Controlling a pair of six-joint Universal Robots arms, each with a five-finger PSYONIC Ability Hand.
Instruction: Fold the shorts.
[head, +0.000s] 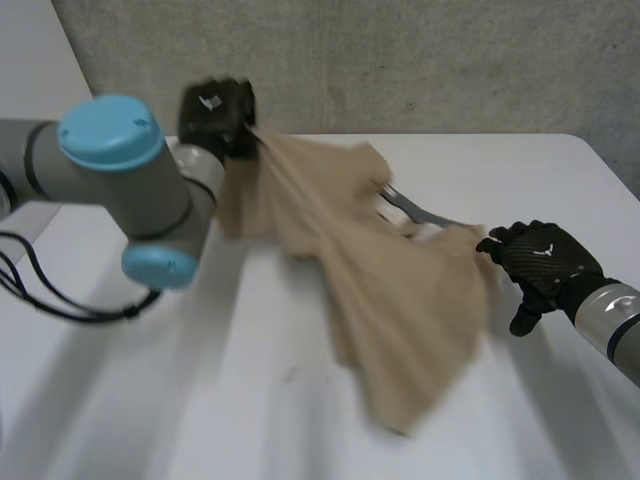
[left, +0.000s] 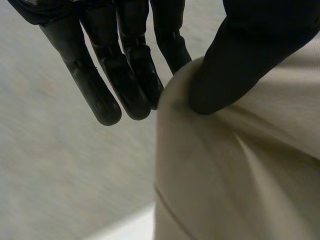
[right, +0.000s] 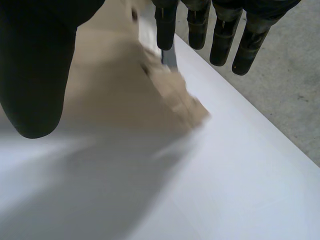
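The tan shorts (head: 380, 270) hang stretched and partly lifted over the white table (head: 200, 400). My left hand (head: 215, 112) holds their far left end up off the table. In the left wrist view its thumb (left: 220, 75) pinches the cloth (left: 240, 170) against the straight fingers (left: 130, 75). My right hand (head: 540, 258) is at the shorts' right edge with relaxed fingers, just clear of the cloth. In the right wrist view the cloth (right: 115, 85) lies below the palm, between thumb (right: 35, 75) and straight fingers. The shorts' grey inner waistband shows towards the right hand.
My left arm's elbow (head: 120, 170) reaches over the table's left part. A grey wall (head: 400, 60) stands behind the table's far edge. Beside the right hand the table's edge (right: 250, 107) drops to grey floor (right: 290, 100).
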